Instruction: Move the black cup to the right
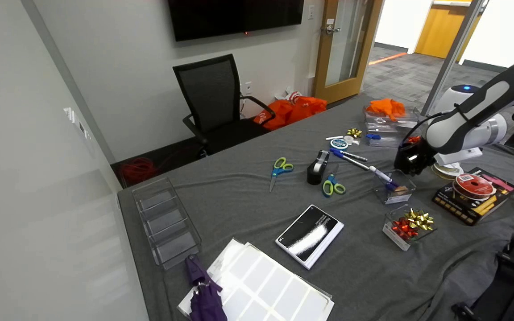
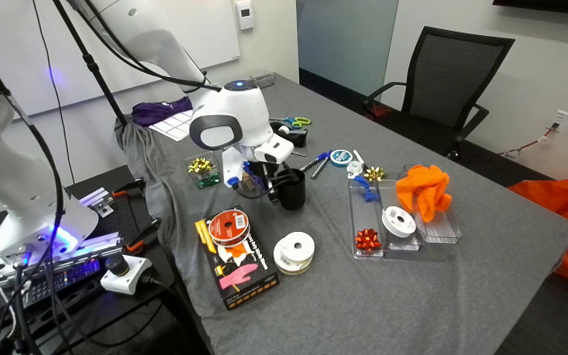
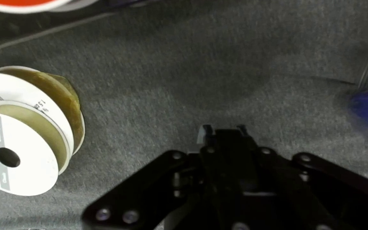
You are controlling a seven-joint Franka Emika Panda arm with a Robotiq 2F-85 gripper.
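Observation:
The black cup (image 2: pixel 293 191) stands upright against my gripper (image 2: pixel 271 190) in an exterior view. Its open top faces up, with a cable looping in front of it. In an exterior view the cup (image 1: pixel 402 158) merges with the dark gripper (image 1: pixel 417 161). In the wrist view my gripper's fingers (image 3: pixel 224 128) are drawn close together, with a dark piece between the fingertips. I take this as the gripper shut on the cup's near side. Most of the cup is hidden behind the gripper there. I cannot tell whether its base touches the table.
White ribbon spools (image 2: pixel 294 251) and a black glove box (image 2: pixel 237 259) with a red spool stand near the gripper. A clear bin with markers (image 1: pixel 394 187) is close beside it. A clear organizer (image 2: pixel 370 224), scissors (image 1: pixel 280 171), and tape dispenser (image 1: pixel 317 168) lie around.

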